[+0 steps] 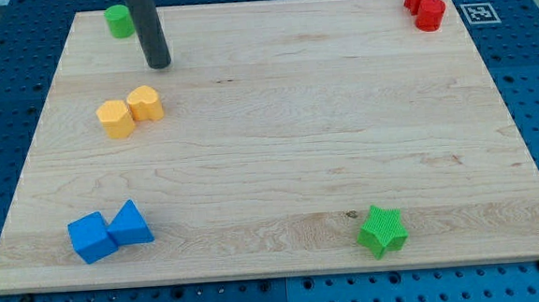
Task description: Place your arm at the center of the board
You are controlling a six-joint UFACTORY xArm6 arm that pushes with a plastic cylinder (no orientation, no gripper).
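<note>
My tip rests on the wooden board near its top left corner. A green cylinder stands just up and left of the tip. Two yellow blocks lie touching below the tip: a hexagonal one and a rounder one. The board's middle lies well to the right and below the tip.
Two red blocks sit together at the top right corner. A blue cube and a blue triangular block touch at the bottom left. A green star block lies at the bottom right. A blue pegboard table surrounds the board.
</note>
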